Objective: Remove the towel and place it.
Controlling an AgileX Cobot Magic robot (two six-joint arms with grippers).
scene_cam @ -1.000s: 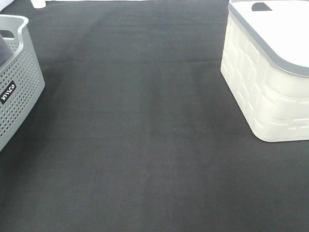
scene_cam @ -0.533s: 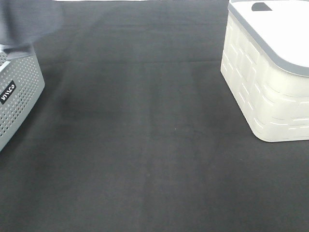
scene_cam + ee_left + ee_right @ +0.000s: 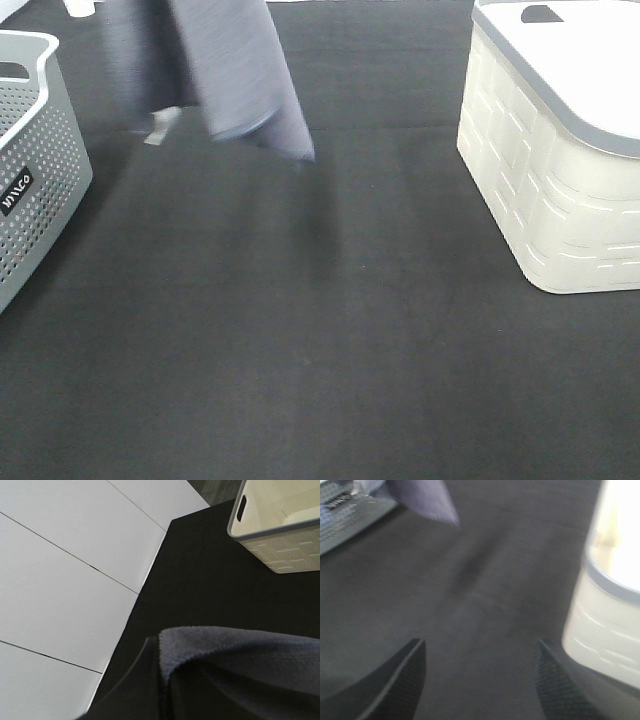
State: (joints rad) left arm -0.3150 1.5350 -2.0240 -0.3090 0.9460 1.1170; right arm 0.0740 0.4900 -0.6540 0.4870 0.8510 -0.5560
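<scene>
Hanging from the clenched left gripper [image 3: 159, 690], the towel [image 3: 235, 75] dangles, motion-blurred, over the far-left part of the worktop [image 3: 320, 330], with a small white tag [image 3: 160, 127] at a lower corner. Right gripper [image 3: 480, 680] spread wide, grasping nothing. Grey perforated basket [image 3: 40, 190] at the left edge, near the towel; cream bin [image 3: 560, 190] at the far-right corner. Black cloth covers the worktop; white panels [image 3: 60, 580] beyond its edge.
</scene>
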